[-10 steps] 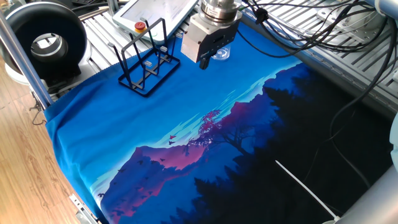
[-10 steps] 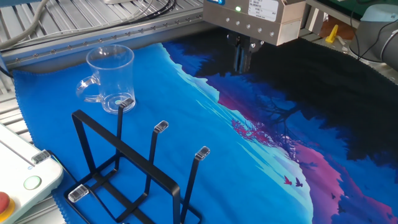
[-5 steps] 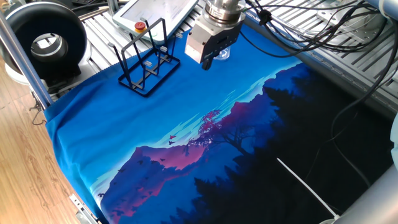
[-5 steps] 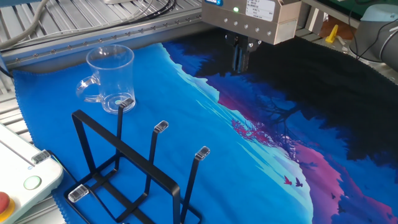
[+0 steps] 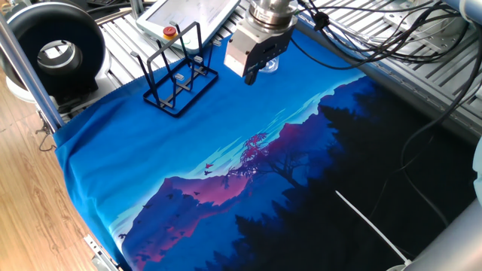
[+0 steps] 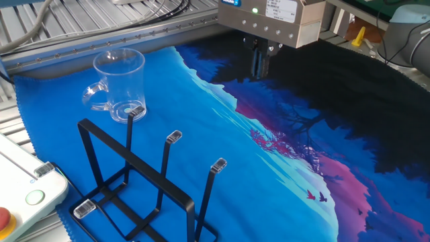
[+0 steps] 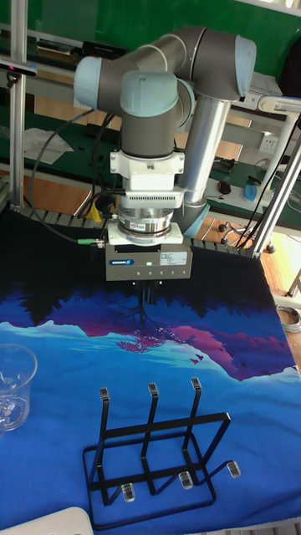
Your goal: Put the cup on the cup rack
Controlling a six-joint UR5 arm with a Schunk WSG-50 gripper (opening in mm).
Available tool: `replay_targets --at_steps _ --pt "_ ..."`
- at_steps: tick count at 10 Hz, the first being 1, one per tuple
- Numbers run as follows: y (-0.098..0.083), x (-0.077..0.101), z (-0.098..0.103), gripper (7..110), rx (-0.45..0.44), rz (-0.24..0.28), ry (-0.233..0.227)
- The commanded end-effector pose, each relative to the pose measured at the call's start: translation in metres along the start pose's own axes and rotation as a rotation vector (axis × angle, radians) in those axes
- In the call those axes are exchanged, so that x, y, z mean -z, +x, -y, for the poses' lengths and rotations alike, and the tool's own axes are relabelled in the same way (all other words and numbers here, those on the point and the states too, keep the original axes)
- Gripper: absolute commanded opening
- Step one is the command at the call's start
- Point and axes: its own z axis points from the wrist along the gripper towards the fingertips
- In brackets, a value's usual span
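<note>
1. Cup (image 6: 119, 84): clear, upright on the blue part of the cloth (image 6: 269, 175), with a handle on its side in the other fixed view, near the cloth's edge beside the metal rails. In the tall fixed view it (image 7: 14, 386) shows at the left edge; in one fixed view it (image 5: 271, 63) is mostly hidden behind my end effector.
2. Rack (image 6: 144, 185): black wire, standing upright on the cloth just beside the cup, nothing hung on it; three prongs with clear tips rise behind a rectangular frame. Also seen in one fixed view (image 5: 177, 75) and the tall fixed view (image 7: 159, 451).
3. End effector (image 6: 261, 62): my fingers are pressed together, holding nothing, pointing down above the cloth, apart from the cup and from the rack. Seen from the front in the tall fixed view (image 7: 145, 294); in one fixed view (image 5: 251, 75) it hangs in front of the cup.
4. Surface: covered by the cloth printed with a mountain scene.
5. Pendant (image 5: 188, 16): white, with a red button, lying behind the rack.
</note>
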Motion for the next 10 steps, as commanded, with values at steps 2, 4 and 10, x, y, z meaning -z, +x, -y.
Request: replay_targets --at_steps 2,4,10 --pt "-0.012 0.003 -0.011 7 -0.011 0.044 -0.042" --pt "-0.017 0.008 -0.017 7 -0.020 0.040 -0.047" --pt "-0.006 0.006 -0.004 7 -0.020 0.002 0.006"
